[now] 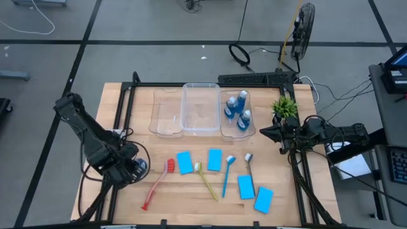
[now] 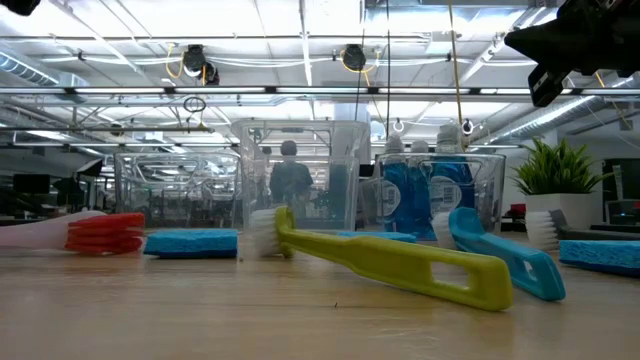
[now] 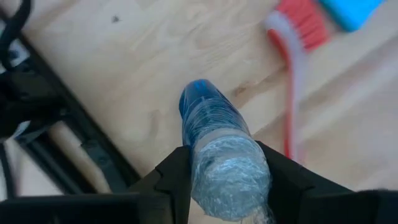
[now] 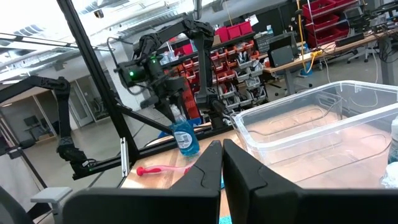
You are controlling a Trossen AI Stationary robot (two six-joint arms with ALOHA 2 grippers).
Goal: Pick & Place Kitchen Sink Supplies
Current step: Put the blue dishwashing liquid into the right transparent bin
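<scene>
My left gripper (image 1: 133, 168) stands over the table's near left part, shut on a small blue bottle (image 3: 214, 134) with a pale wrapped cap; the right wrist view shows the bottle (image 4: 185, 138) under that arm. Beside it lies a red brush (image 1: 156, 186). A yellow-green brush (image 1: 206, 181), a blue brush (image 1: 227, 175), a grey brush (image 1: 248, 165) and several light-blue sponges (image 1: 184, 162) lie flat on the wood. More blue bottles (image 1: 236, 109) stand in the right clear bin. My right gripper (image 4: 221, 165) waits shut at the table's right edge. My left gripper pinches the bottle's cap end (image 3: 229, 163) between its two fingers (image 3: 174, 180), one on each side. The fingers come from above, pointing down. The bottle hangs upright below them, base (image 3: 198, 94) toward the wood; whether the base is clear of the table I cannot tell.
Three clear bins (image 1: 201, 108) stand side by side at the table's far middle. A green potted plant (image 1: 285, 105) sits at the far right, close to my right arm. Dark frame rails (image 1: 121, 108) run along the table's left and right sides.
</scene>
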